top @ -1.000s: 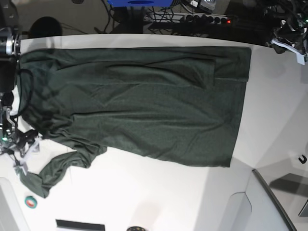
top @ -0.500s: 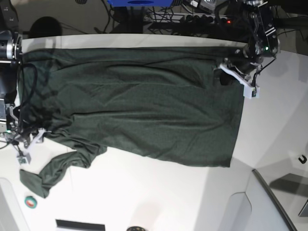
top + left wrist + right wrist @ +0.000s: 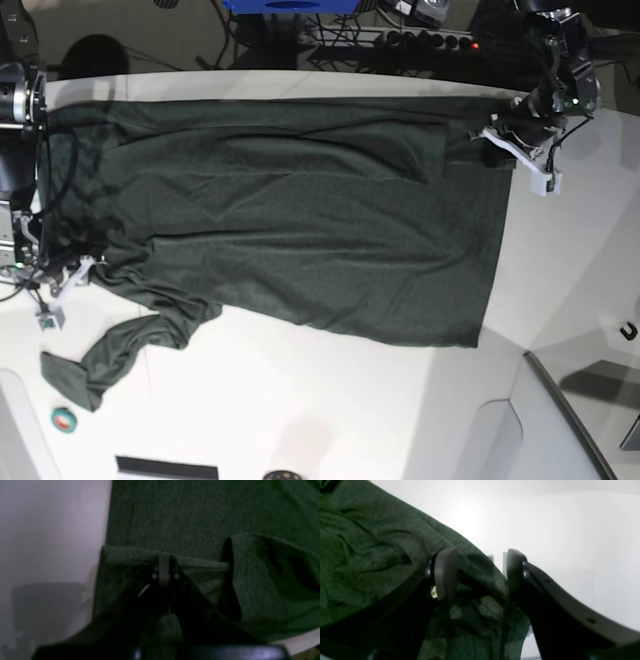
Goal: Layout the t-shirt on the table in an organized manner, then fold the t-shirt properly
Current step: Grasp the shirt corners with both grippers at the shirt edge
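Shut and empty over the t-shirt (image 3: 190, 517) hem, the left gripper (image 3: 164, 566) risks bunching fabric; the right gripper (image 3: 480, 575) (spread, straddling cloth) may miss its grab w/o closing.

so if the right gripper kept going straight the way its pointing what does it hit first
Most likely the t-shirt: the open right gripper already straddles a raised fold at its edge. Beyond that is bare white table, though depth is hard to judge.

Robot lab: power strip (image 3: 420, 40), cables (image 3: 240, 45)

White table (image 3: 330, 400), t-shirt (image 3: 300, 220) apparently flat
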Robot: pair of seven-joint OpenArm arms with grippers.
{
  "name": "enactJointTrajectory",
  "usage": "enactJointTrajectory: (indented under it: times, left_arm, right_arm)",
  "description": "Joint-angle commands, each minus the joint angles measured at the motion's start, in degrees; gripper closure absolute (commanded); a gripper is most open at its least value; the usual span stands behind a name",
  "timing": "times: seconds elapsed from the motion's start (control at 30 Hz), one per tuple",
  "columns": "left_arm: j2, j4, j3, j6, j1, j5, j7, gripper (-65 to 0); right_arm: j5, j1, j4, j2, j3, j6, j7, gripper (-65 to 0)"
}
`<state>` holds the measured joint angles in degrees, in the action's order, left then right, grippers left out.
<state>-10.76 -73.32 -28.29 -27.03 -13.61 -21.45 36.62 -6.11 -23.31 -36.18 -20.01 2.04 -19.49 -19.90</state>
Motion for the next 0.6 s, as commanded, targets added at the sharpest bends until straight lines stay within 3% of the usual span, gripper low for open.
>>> enactJointTrajectory:
  times: [0.0,0.1,0.27,0.57]
  left_arm:
    - [-0.71,0.48,-0.15,0.87,-0.15,1.28,-0.18,0.0]
    - [-1.24,2.95,-0.15,0.87,-0.24,1.28,-3.61,0.0]
    - [-2.20,5.49,-0.15,0.70,-0.24,1.19,-4.23,0.0]
    - [-3.96,4.44,-0.15,0.70,-0.24,0.75,-3.96,0.0]
  right_arm:
    - [-0.26,-1.70,-0.34,-1.13,0.37,0.54,2.36,-29.1]
    - [-0.18,-1.79,2.91,-1.40,0.29,1.51,4.47,-29.1]
    - [-0.18,-1.70,6.87,-2.63,0.29,8.19,9.22,-29.1]
    - [-0.44,-1.70,5.46,-3.77,0.37,8.63,9.66,-29.1]
